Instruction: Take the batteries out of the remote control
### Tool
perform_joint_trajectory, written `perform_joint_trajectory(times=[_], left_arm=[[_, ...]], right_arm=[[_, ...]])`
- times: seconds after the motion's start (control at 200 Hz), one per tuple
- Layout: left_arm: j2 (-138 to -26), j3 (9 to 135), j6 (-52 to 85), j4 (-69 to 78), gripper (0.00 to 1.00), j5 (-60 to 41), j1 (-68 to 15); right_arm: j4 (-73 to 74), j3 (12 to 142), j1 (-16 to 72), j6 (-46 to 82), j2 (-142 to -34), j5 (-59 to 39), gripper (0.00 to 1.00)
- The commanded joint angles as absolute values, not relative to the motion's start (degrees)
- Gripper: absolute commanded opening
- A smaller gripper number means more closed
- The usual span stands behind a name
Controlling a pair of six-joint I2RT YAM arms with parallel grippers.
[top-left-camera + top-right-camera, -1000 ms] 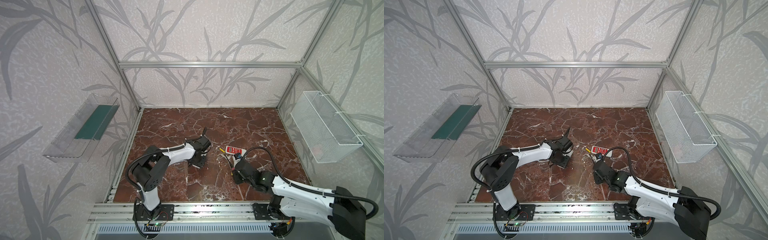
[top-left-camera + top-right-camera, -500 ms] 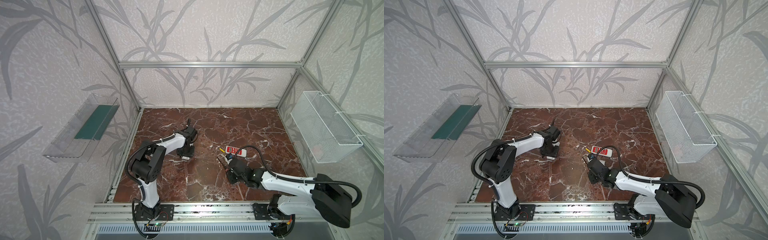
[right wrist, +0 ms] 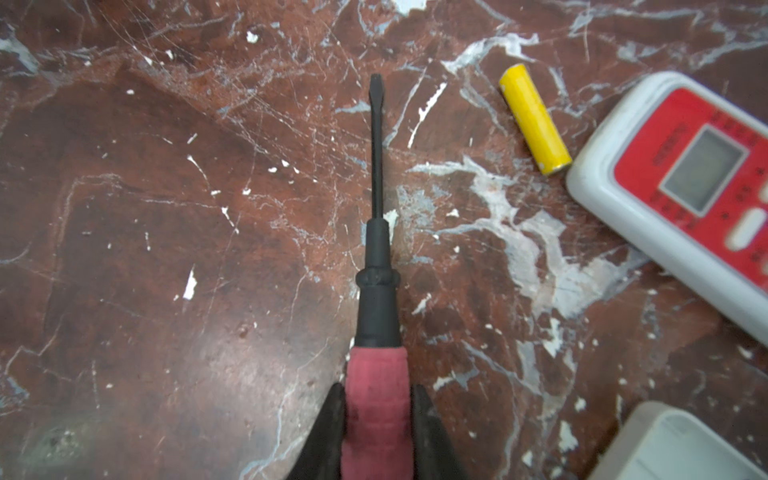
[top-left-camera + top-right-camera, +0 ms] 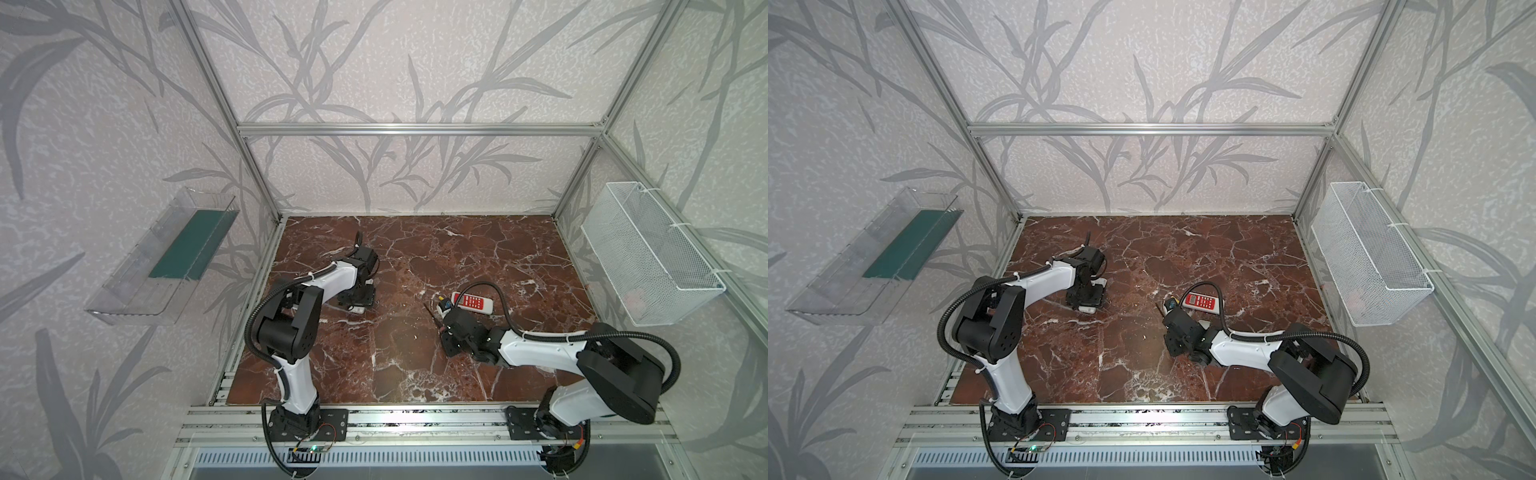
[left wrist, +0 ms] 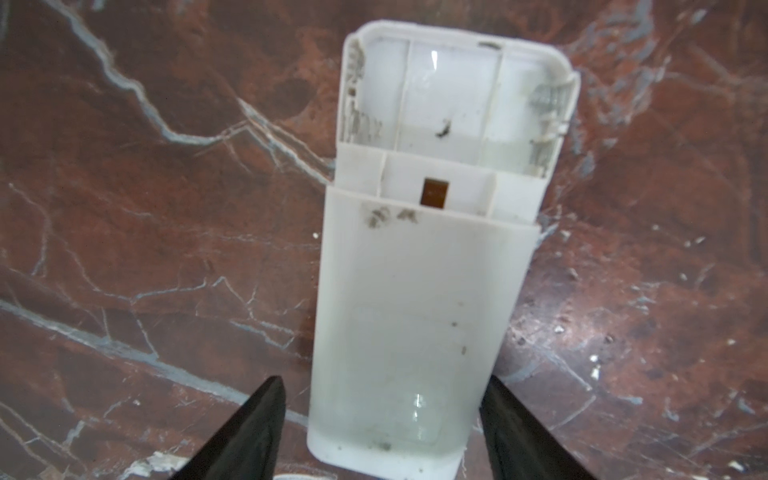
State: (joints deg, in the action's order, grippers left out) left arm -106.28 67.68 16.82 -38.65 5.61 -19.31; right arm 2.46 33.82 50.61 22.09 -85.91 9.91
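A white remote control (image 5: 419, 316) lies back up on the marble floor, its battery bay (image 5: 449, 95) uncovered and empty. My left gripper (image 5: 382, 415) straddles its near end, open, with a gap on the left side only; both top views show this pair at left centre (image 4: 355, 301) (image 4: 1086, 301). My right gripper (image 3: 378, 419) is shut on the pink-red handle of a screwdriver (image 3: 376, 174), which points over bare floor. One yellow battery (image 3: 534, 118) lies loose beside a red-faced remote (image 3: 685, 187) (image 4: 471, 301), to the side of the screwdriver tip. Other batteries are out of view.
A white plastic piece (image 3: 681, 449) lies close beside my right gripper. A white wire basket (image 4: 648, 257) hangs on the right wall and a clear shelf (image 4: 166, 257) on the left wall. Aluminium posts frame the floor.
My left gripper has moved leftward across the floor and its jaws have widened around the white remote. My right gripper, still holding the screwdriver, has shifted a little to the left.
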Motion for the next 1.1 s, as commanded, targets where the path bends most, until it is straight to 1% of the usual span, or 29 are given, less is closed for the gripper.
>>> perform_joint_trajectory(times=[0.0, 0.07, 0.15, 0.24, 0.45, 0.675, 0.815, 0.985, 1.095], left_arm=[[-107.3, 66.3, 17.0, -39.7, 0.84, 5.9, -19.3], [-106.8, 66.0, 17.0, -39.7, 0.90, 5.8, -19.3], [-105.8, 66.0, 17.0, -39.7, 0.99, 5.7, -19.3], [-104.5, 66.6, 17.0, -40.0, 0.99, 5.9, -19.3], [-100.9, 69.7, 16.5, -42.3, 1.00, 6.0, -19.3], [-95.1, 70.5, 17.0, -43.1, 0.99, 4.9, -19.5], [-91.2, 68.8, 17.5, -42.0, 0.99, 0.9, -19.8], [-86.7, 64.3, 18.5, -38.7, 0.99, -6.2, -21.3], [-84.3, 60.8, 19.0, -36.5, 1.00, -8.0, -23.5]], right_arm=[[0.6, 35.3, 50.3, 20.5, -87.5, 9.1, 0.31], [0.2, 35.7, 50.3, 20.0, -87.8, 8.6, 0.39], [-0.4, 36.2, 50.3, 19.4, -87.6, 8.8, 0.47], [-1.6, 37.1, 50.2, 18.3, -87.1, 9.0, 0.52], [-4.5, 39.5, 49.1, 14.8, -83.5, 7.8, 0.59], [-6.2, 40.9, 46.7, 10.1, -77.5, 4.9, 0.62], [-8.2, 41.9, 43.5, 6.4, -75.1, 3.6, 0.62], [-10.6, 43.2, 36.3, 0.2, -74.5, 0.0, 0.61], [-11.6, 43.8, 30.8, -5.1, -74.9, -3.4, 0.60]])
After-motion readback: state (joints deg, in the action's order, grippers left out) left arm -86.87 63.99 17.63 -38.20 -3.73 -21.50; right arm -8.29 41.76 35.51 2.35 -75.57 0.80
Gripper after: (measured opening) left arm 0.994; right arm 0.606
